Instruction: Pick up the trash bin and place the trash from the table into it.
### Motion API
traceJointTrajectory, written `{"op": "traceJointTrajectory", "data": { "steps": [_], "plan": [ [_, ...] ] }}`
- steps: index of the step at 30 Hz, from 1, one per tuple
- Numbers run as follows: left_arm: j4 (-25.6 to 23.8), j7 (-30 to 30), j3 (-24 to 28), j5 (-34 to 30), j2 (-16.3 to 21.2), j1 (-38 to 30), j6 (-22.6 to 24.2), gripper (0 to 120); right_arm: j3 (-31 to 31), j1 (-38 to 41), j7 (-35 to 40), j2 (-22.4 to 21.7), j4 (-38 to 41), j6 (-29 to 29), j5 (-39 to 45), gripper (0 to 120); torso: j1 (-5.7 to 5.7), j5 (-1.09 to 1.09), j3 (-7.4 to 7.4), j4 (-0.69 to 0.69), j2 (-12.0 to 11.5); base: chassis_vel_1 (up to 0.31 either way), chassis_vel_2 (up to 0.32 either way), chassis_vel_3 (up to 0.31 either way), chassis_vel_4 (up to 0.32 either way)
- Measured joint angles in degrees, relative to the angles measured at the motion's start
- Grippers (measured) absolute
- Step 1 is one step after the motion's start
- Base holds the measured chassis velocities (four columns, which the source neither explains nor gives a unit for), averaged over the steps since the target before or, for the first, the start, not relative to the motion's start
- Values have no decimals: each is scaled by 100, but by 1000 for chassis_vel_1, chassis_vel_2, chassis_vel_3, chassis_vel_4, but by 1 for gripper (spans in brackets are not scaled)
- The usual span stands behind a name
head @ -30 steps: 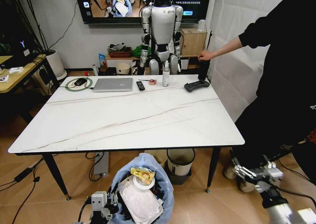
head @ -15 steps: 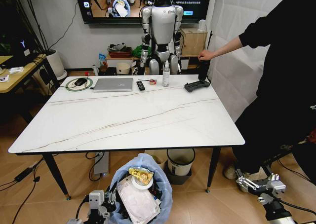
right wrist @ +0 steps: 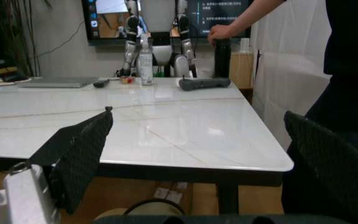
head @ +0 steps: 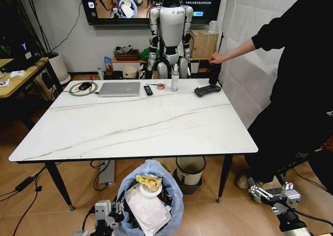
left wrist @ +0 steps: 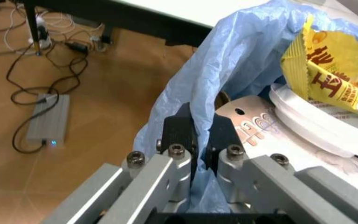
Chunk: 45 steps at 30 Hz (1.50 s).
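Observation:
The trash bin (head: pixel 151 200) is held up off the floor just in front of the table (head: pixel 135 122), its light-blue bag (left wrist: pixel 229 70) puffing over the rim. Trash lies inside it: a yellow wrapper (head: pixel 148 182), a small white plate (head: pixel 151 191) and a flat white packet (head: pixel 147 211). My left gripper (head: pixel 107 213) is low at the bin's left side, shut on the bag's rim (left wrist: pixel 199 142). The left wrist view shows the wrapper (left wrist: pixel 328 60) and the plate (left wrist: pixel 309 122) close up. My right gripper (head: pixel 269 194) hangs low at the right, open, its fingers (right wrist: pixel 79 149) wide apart.
A cream round bin (head: pixel 190 169) sits under the table. At the table's far edge lie a silver laptop (head: pixel 119 89), a black remote (head: pixel 148 90), a controller (head: pixel 207 90) and a bottle (head: pixel 175 79). A wooden desk (head: pixel 21 78) is at the left. Cables and a power brick (left wrist: pixel 45 119) lie on the floor.
My right gripper has dropped lower and slightly to the right. The bin and my left gripper have sunk a little. Since half a second ago almost nothing has moved.

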Motion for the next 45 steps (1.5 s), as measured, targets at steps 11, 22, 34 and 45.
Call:
{"op": "traceJointTrajectory", "data": {
  "steps": [11, 22, 34, 45],
  "plan": [
    [237, 27, -7, 68, -318, 71, -156, 0, -5, 2, 8, -5, 5, -8, 4, 100, -181, 0, -215, 0, -394, 0, 0, 0, 0],
    [302, 42, -48, 186, -374, 83, -206, 0, -8, 3, 12, -7, 7, -11, 7, 100, -355, 0, -419, 0, -772, 0, 0, 0, 0],
    [375, 91, -43, 319, -436, 80, -243, 0, -8, 3, 14, -8, 8, -12, 11, 100, -535, 0, -638, 0, -1173, 0, 0, 0, 0],
    [416, 95, -120, 308, -448, 41, -242, 0, -8, 3, 14, -8, 8, -12, 12, 100, -685, 0, -827, 0, -1510, 0, 0, 0, 0]
  ]
}}
